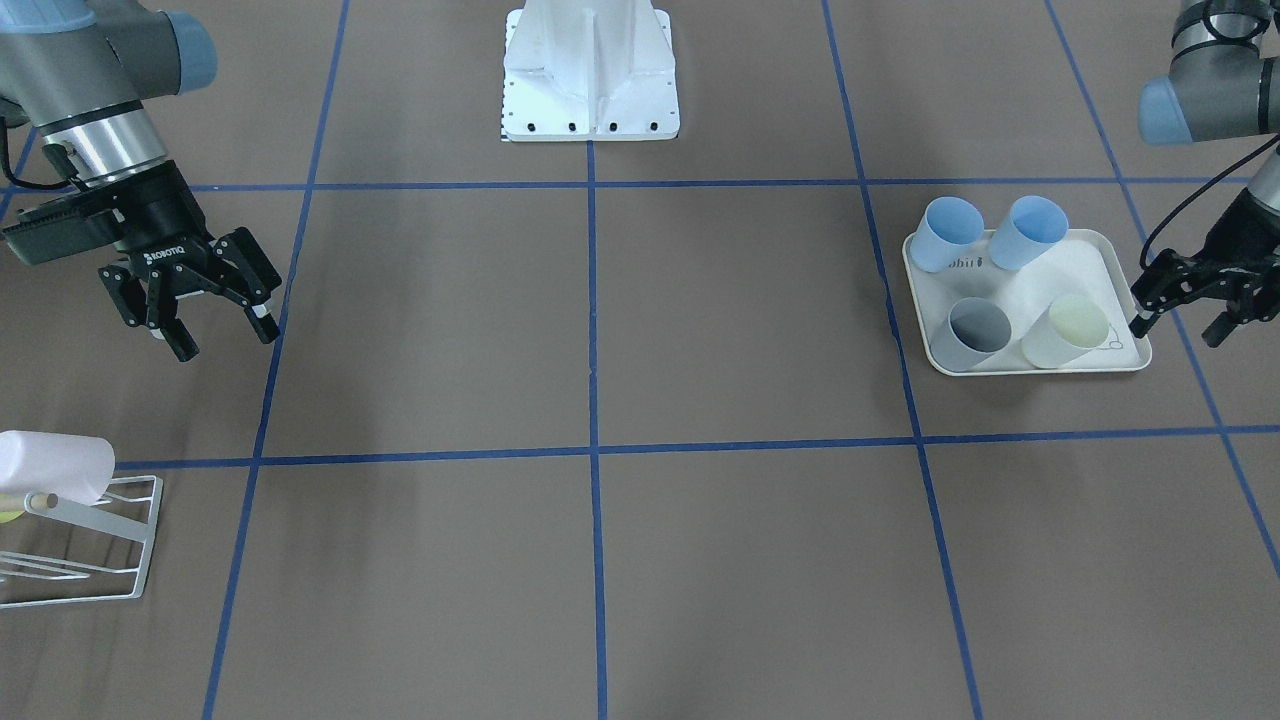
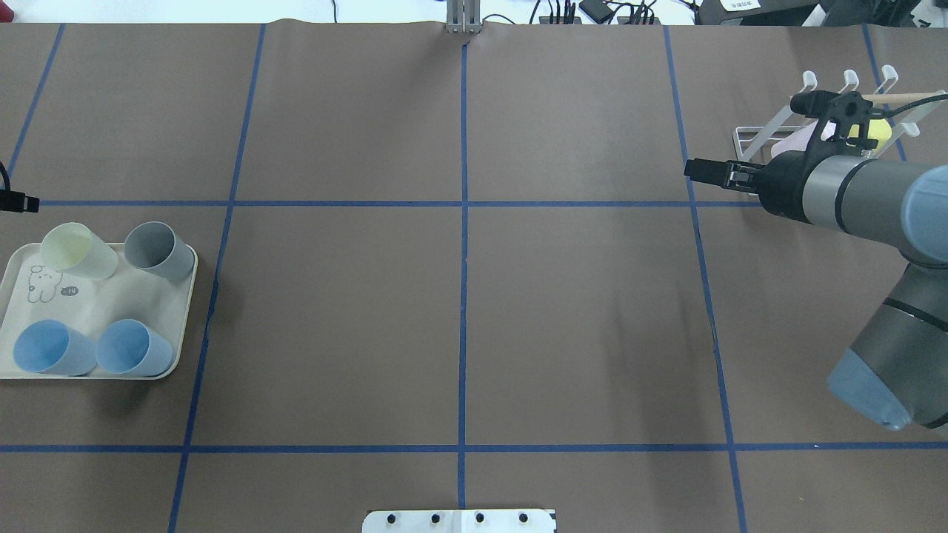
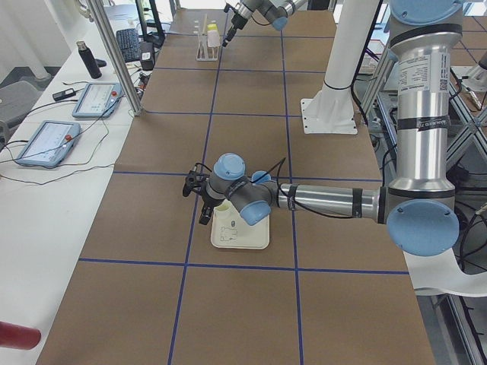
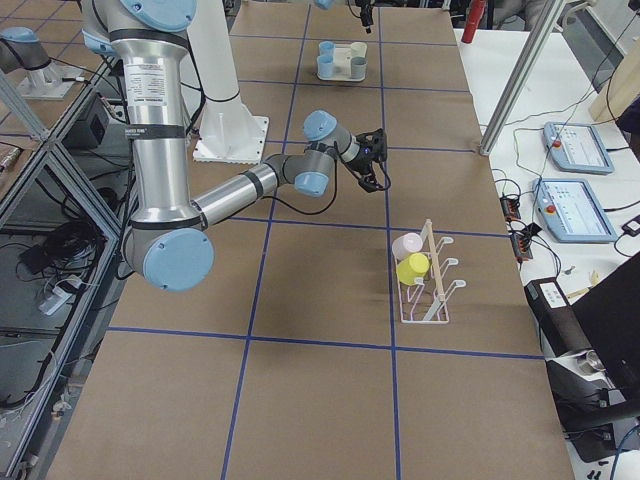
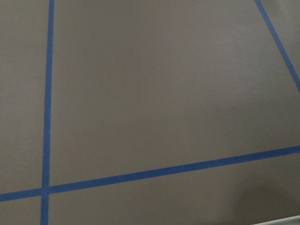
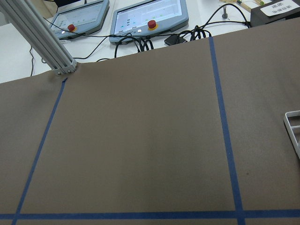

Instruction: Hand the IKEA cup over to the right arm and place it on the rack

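1. The left gripper [image 1: 1180,322] hangs just beside the tray [image 1: 1072,262], close to the pale yellow cup [image 1: 1066,332]. If it goes in crooked, I think a finger could bump that cup. The cup might tip over or get pushed into the grey cup [image 1: 970,333] next to it.
2. Two blue cups [image 1: 945,233] stand on the tray too, so all the cups are close together. A grab that is too wide could catch two cups or push the tray along the table [image 1: 450,330].
3. The cup walls look smooth and thin. A soft squeeze may let the cup slip, and a hard squeeze may bend it.
4. The two arms are well apart, and the cup must go from one to the other. If one gripper lets go before the other holds tight, the cup will fall.
5. The rack [image 1: 110,545] holds a pink cup [image 1: 55,465] and a yellow cup [image 4: 412,268]. A new cup could knock them if it comes in at the wrong spot.
6. The left gripper's jaws are apart, almost all the way. They hold nothing, and I cannot see them touching anything.
7. The right gripper [image 1: 225,338] has its jaws wide apart. It is empty and hangs over the table, near the rack.
8. No cup is picked up yet. The cups to move are all on the tray.
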Motion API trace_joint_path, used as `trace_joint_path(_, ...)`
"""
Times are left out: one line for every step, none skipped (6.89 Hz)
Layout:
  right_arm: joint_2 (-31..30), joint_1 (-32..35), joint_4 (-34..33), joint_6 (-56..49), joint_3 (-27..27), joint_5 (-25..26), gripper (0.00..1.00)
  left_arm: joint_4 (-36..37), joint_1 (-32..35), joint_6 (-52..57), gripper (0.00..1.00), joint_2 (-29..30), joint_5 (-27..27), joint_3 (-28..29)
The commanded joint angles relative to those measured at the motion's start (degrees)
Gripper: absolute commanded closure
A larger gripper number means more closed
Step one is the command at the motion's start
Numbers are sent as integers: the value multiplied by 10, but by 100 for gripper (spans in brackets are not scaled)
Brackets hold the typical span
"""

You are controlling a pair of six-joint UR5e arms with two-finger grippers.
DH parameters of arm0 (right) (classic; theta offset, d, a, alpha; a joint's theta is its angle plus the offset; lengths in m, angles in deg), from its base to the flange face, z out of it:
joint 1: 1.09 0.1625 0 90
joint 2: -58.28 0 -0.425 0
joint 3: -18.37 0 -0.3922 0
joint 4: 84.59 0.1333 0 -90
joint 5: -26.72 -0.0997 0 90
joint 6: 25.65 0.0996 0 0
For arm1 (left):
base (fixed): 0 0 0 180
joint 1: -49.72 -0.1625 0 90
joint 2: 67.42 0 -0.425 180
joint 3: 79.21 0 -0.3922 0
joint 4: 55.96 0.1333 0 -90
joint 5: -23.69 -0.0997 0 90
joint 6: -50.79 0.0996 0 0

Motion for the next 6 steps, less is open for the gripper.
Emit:
trace_joint_path(-2,-5,1,0,-1,6,0,2,-29,-3,10,0,11,7)
trace_joint_path(-2,-6,1,0,-1,8,0,3,-48,-4,13,0,11,9)
trace_joint_path(-2,-8,1,0,-2,12,0,2,-52,-4,14,0,11,13)
trace_joint_path(-3,-11,1,0,-4,13,0,3,-52,-4,23,0,11,17)
trace_joint_path(-3,-24,1,0,-4,29,0,3,-52,-4,37,0,25,22)
trace_joint_path(-3,-34,1,0,-4,47,0,2,-52,-3,99,-1,47,26)
